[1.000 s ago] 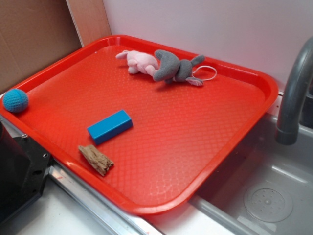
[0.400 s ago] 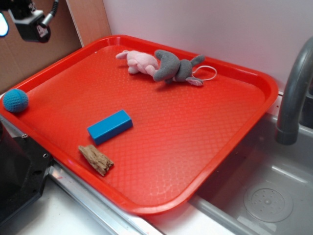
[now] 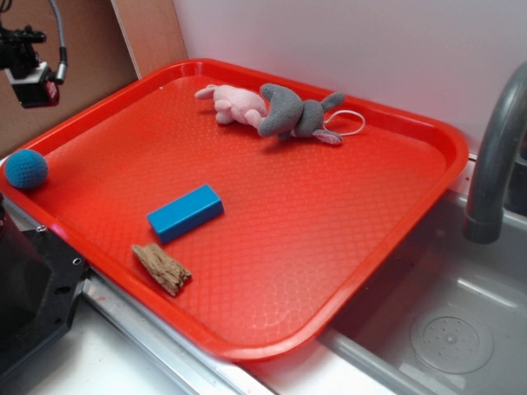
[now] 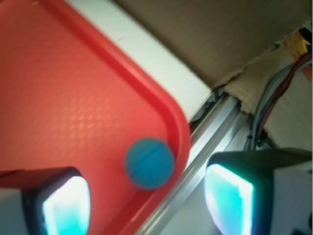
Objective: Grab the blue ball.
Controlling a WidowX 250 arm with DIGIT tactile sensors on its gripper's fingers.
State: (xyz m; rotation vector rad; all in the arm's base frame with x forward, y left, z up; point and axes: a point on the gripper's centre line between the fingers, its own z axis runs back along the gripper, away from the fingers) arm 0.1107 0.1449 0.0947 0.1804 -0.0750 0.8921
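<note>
Resting in the corner of the red tray (image 3: 247,214), against its rim, the blue ball (image 3: 26,169) lies well apart from the blue block (image 3: 185,213) and wood chip (image 3: 161,268). Above it the gripper (image 4: 146,200) hovers, jaws spread wide and empty, the ball between the two fingers (image 4: 66,205) from the wrist view

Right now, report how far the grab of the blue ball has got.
Done: the tool is lined up above the blue ball, jaws open. In hand: nothing; the ball sits untouched in the red tray's corner. Left: descend, close, lift.
</note>
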